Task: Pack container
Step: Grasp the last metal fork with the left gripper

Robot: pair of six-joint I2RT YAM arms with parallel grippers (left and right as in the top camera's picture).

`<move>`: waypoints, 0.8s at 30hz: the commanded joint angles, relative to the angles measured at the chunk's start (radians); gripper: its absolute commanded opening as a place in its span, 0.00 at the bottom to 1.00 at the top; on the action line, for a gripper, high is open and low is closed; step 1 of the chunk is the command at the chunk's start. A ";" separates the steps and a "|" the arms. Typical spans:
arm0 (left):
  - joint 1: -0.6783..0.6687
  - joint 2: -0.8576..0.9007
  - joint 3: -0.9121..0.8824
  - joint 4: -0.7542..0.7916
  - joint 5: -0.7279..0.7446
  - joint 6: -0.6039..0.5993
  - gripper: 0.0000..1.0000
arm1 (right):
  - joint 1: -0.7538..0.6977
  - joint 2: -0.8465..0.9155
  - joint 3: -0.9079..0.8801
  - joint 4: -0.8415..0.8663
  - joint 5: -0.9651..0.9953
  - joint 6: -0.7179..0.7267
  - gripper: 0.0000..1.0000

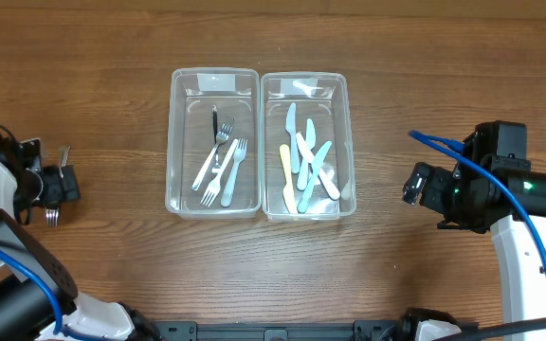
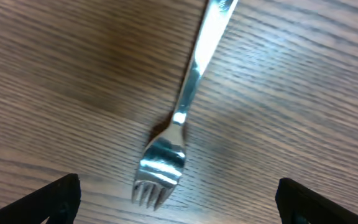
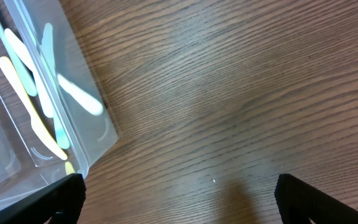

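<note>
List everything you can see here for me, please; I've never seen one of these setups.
Left container: one, clear plastic, mid-table.
Right container: one, clear plastic, right beside it.
Forks: several, white, pale blue, silver, one black-handled, in the left container.
Knives: several, pale blue, yellow, white, in the right container.
Loose fork: one, silver, on the table's far left.
Table: one, brown wood.
Left gripper: one, black, open above the loose fork.
Right gripper: one, black, open, right of the containers.

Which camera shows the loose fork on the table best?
Left wrist: the fork fills the frame, tines and handle clear. Overhead, the left gripper covers its middle; only the ends show. Right wrist doesn't show it.
</note>
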 commanded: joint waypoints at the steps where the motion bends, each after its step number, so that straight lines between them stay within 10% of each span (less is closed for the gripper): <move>1: 0.005 0.070 -0.005 0.006 0.032 0.028 0.98 | 0.005 -0.006 0.001 0.005 -0.006 -0.007 1.00; 12: 0.005 0.177 -0.005 0.051 0.038 0.041 0.93 | 0.005 -0.006 0.001 0.001 -0.005 -0.008 1.00; 20: 0.005 0.181 -0.005 0.033 0.039 0.011 0.34 | 0.005 -0.006 0.001 0.002 -0.005 -0.008 1.00; 24: 0.002 0.181 -0.005 0.026 0.039 0.011 0.29 | 0.005 -0.006 0.001 0.002 -0.005 -0.008 1.00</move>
